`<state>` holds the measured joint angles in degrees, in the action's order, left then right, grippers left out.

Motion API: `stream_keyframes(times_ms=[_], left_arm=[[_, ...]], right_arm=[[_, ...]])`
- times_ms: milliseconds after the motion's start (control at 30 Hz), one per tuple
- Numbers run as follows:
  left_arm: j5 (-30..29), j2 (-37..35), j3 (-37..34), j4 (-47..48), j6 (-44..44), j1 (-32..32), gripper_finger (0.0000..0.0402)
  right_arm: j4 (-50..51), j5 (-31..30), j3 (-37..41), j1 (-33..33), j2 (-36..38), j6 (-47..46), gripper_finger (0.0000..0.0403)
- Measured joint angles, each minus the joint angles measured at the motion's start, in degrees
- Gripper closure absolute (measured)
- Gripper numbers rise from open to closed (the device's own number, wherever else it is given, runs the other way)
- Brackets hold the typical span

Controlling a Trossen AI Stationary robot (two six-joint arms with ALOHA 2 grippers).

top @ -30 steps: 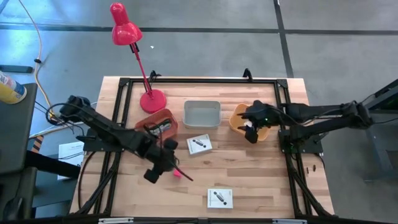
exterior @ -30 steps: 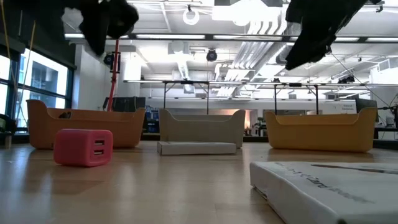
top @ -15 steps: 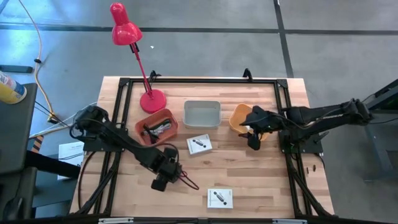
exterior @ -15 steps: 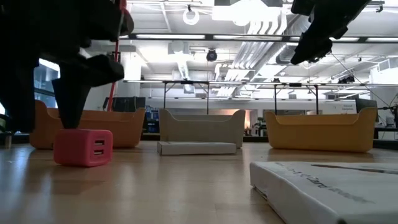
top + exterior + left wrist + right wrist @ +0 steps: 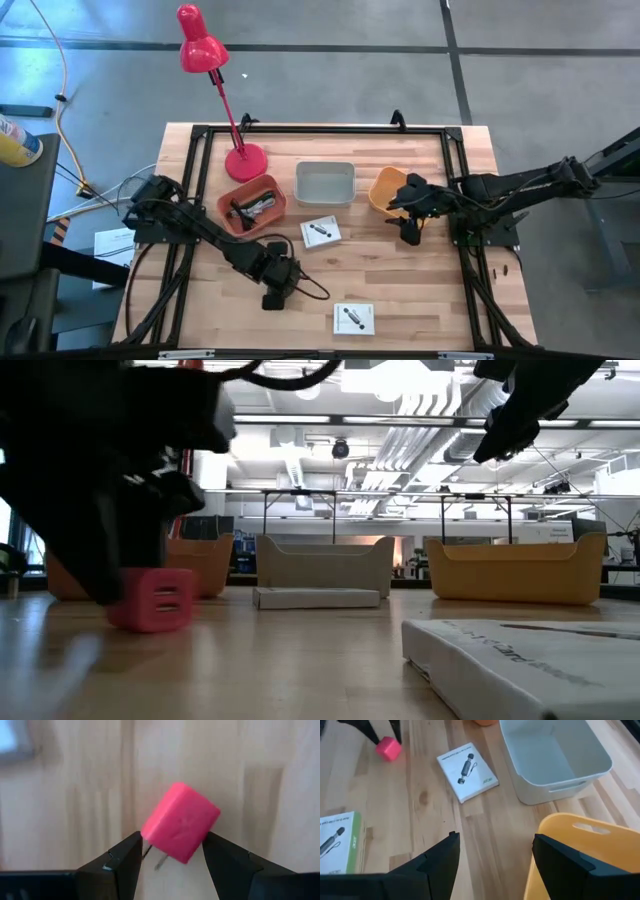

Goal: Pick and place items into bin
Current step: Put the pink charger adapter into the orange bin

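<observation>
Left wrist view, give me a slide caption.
Left gripper open, its fingers flanking the tilted pink block on the wooden table.

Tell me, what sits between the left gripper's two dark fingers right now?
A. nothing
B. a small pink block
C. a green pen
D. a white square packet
B: the left wrist view shows the small pink block between the open left gripper fingers, on the wooden table.
</observation>
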<state>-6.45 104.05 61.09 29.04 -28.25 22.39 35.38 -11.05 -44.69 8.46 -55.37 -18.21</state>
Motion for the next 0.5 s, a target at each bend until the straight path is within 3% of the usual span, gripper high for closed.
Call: stream_keyframes(times_ms=[300, 500], left_arm=[[-4.3, 0.5, -0.1, -5.2, -3.2, -4.8, 0.0209], [0.2, 1.2, 0.0, -14.4, 4.1, -8.3, 0.0209]], right_arm=[[3.8, 0.7, 0.0, 1.2, 0.0, -1.3, 0.0164], [7.6, 0.5, 0.0, 4.0, 0.7, -3.1, 0.0164]])
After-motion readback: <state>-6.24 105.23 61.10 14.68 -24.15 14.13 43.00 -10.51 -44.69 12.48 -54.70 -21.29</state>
